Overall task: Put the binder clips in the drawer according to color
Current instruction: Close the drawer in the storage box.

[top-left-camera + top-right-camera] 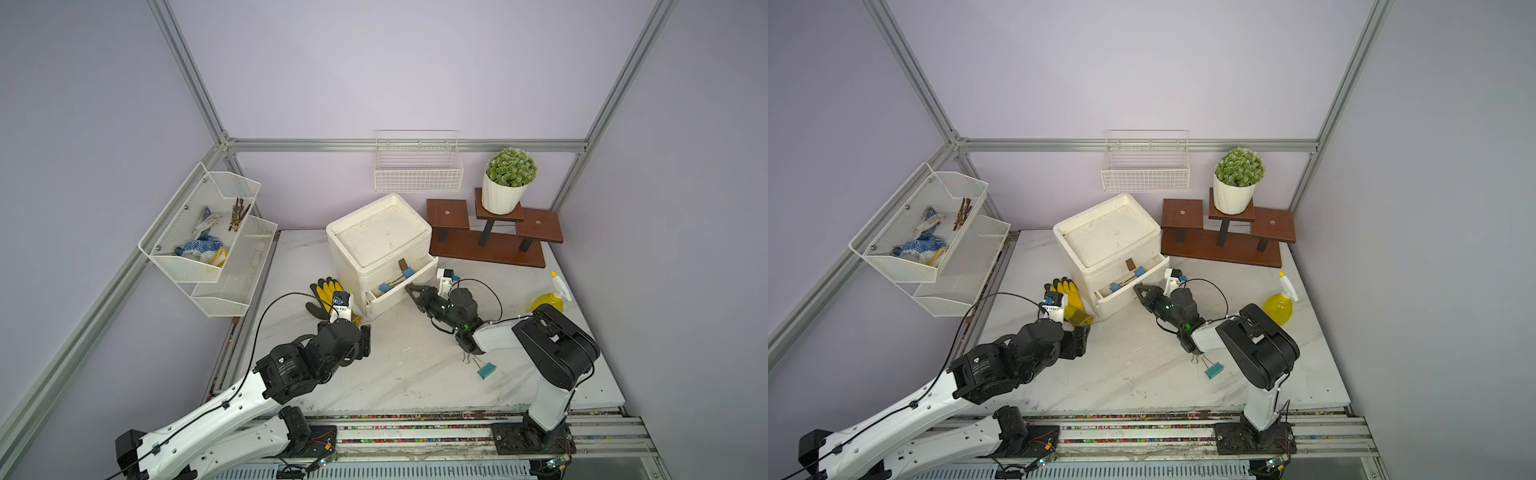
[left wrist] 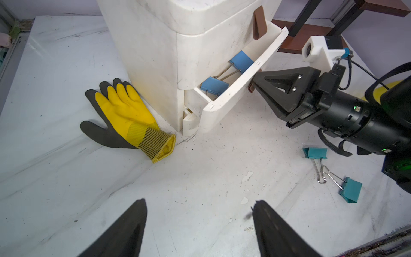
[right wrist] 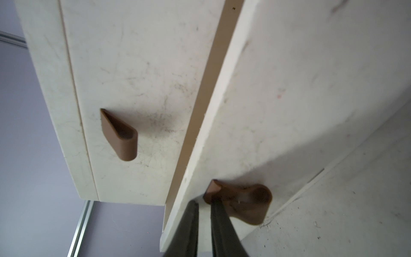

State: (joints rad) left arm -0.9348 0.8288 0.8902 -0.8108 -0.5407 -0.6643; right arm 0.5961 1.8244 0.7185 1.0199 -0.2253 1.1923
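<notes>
Marbled white bench fills the cell, and the drawer chest stands toward its back with the lower drawer pulled out at a slant. Two blue binder clips lie inside it, just behind the front panel. The right end effector sits against that panel's brown tab handle. Its jaws are drawn nearly together and appear to pinch the tab's edge, though the right wrist view is too blurred to be sure. The left end effector hovers wide open and empty over bare bench in front of the chest, well apart from any clip. Two teal binder clips rest on the bench beside the right arm, their wire handles crossing. Broad free surface lies between the arms. A yellow glove touches the chest's near corner, and a spray bottle stands near the right-hand edge. In both top views the right forearm covers one of the teal pair; the left wrist view shows both whole.
</notes>
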